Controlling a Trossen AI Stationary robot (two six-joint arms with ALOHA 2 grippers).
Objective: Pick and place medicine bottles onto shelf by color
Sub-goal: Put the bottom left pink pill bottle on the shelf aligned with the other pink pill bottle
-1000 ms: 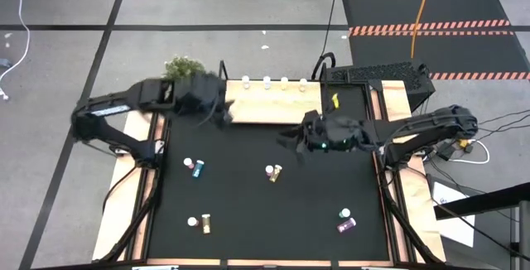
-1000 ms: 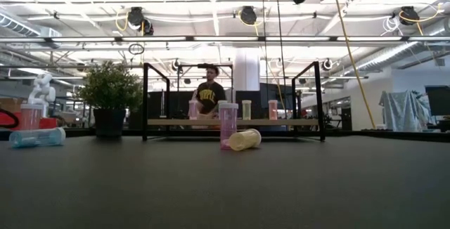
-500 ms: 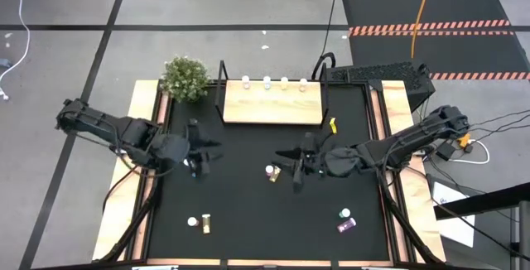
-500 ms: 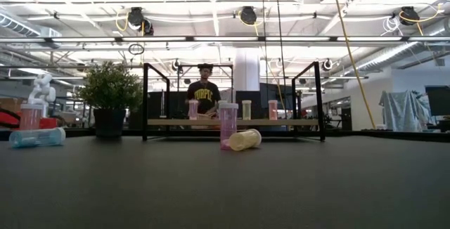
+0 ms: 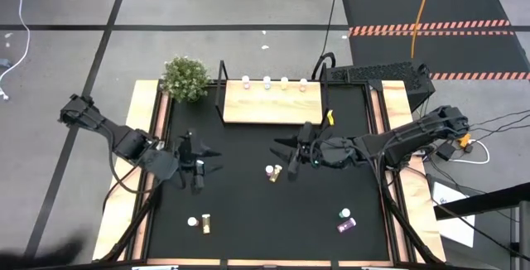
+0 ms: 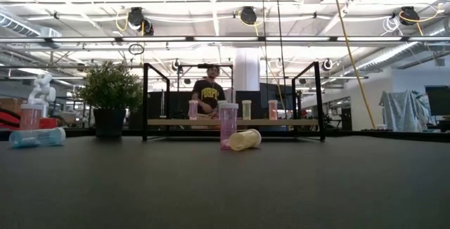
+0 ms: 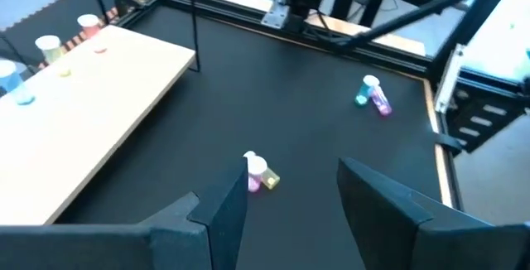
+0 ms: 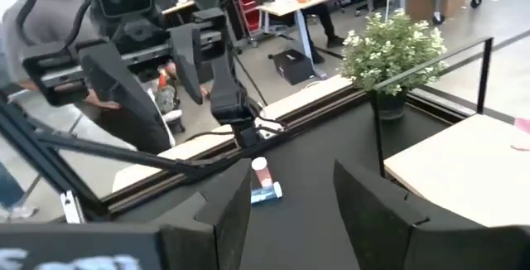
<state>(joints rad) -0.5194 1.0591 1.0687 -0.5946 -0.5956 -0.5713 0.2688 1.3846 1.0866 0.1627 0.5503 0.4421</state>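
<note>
My left gripper (image 5: 204, 161) (image 7: 290, 183) is open above the table's left side, over a pink and a teal bottle (image 8: 263, 184) that the high view hides under it. My right gripper (image 5: 283, 157) (image 8: 291, 179) is open above mid-table, just beyond an upright pink bottle (image 6: 228, 122) and a lying yellow bottle (image 6: 245, 140). Two more bottle pairs lie near the front (image 5: 199, 220) and front right (image 5: 344, 219). The wooden shelf (image 5: 272, 104) stands at the far middle, with several bottles (image 5: 267, 80) along its far edge.
A potted plant (image 5: 185, 77) stands at the shelf's far left. Wooden side rails (image 5: 141, 179) run along both table sides. A person (image 6: 207, 95) sits in the room beyond the table.
My left gripper has swung from the shelf's left near corner toward the table's left and near edge, and now stands over the left bottle pair. My right gripper has shifted a little toward the near edge, close to the middle bottle pair. No bottle has moved.
</note>
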